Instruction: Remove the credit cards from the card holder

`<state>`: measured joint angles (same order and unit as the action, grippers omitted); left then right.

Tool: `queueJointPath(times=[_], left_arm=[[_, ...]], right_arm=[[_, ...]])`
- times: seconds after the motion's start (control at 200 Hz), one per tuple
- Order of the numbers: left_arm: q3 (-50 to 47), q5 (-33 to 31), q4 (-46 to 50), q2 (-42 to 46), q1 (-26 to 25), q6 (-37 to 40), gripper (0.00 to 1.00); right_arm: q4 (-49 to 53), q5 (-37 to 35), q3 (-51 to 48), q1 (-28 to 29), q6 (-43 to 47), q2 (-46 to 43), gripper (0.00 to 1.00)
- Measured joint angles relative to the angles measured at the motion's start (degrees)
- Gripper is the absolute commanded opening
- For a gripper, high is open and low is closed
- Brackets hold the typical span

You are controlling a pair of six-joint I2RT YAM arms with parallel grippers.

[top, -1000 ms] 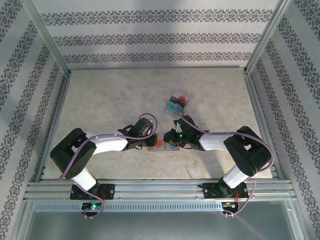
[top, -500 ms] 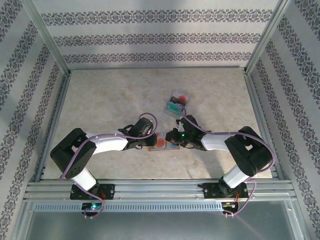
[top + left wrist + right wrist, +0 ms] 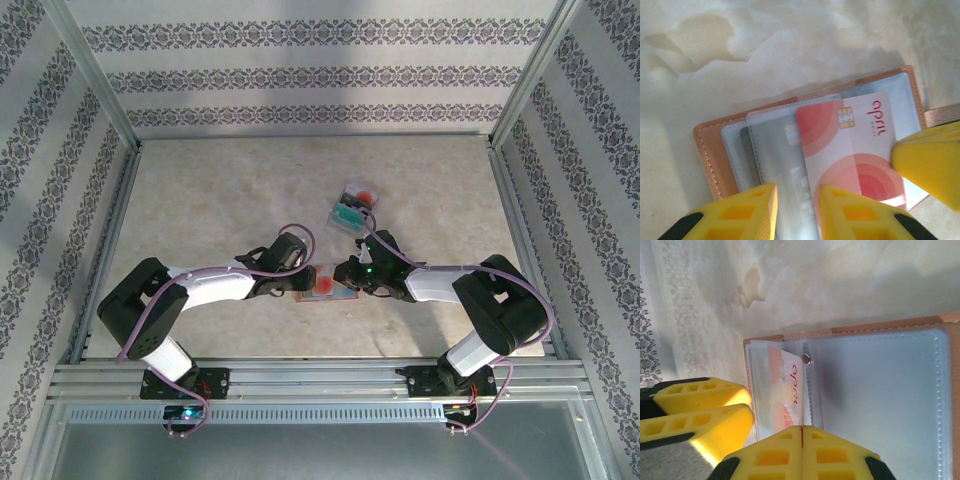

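Note:
The card holder (image 3: 345, 294) lies open near the table's front, brown leather (image 3: 707, 150) with clear pockets (image 3: 880, 405). A red-and-white credit card (image 3: 840, 145) sticks partway out of one pocket and shows through the plastic (image 3: 790, 385). My left gripper (image 3: 796, 192) hovers over the clear sleeve beside that card, jaws apart, with nothing pinched. My right gripper (image 3: 801, 429) is shut. Its tips meet at the card's edge, and one of its fingers (image 3: 930, 160) shows touching the card. The two grippers (image 3: 305, 280) (image 3: 340, 275) face each other over the holder.
A small stack of coloured cards (image 3: 352, 205) lies farther back, right of centre. Metal frame rails (image 3: 300, 375) and patterned walls surround the pale marbled tabletop (image 3: 220, 190).
My right gripper has edged right over the holder away from the left gripper. The left jaws have parted a little. More of the red card shows between the grippers.

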<state>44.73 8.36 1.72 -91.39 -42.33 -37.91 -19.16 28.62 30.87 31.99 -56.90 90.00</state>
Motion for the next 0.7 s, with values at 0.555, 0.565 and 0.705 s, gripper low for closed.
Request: queueJointPath(times=[0.555, 0.565, 0.705], left_arm=[[2.6, 2.4, -0.1, -3.7, -0.1, 1.9, 0.18], [2.6, 2.4, -0.1, -3.8, -0.1, 1.9, 0.18], [2.6, 3.2, -1.0, -4.7, -0.1, 1.8, 0.17]], right_arm=[[-0.7, 0.0, 0.0, 0.0, -0.2, 0.2, 0.09], [-0.7, 0.0, 0.0, 0.0, -0.2, 0.2, 0.1], [-0.7, 0.0, 0.0, 0.0, -0.3, 0.2, 0.13]])
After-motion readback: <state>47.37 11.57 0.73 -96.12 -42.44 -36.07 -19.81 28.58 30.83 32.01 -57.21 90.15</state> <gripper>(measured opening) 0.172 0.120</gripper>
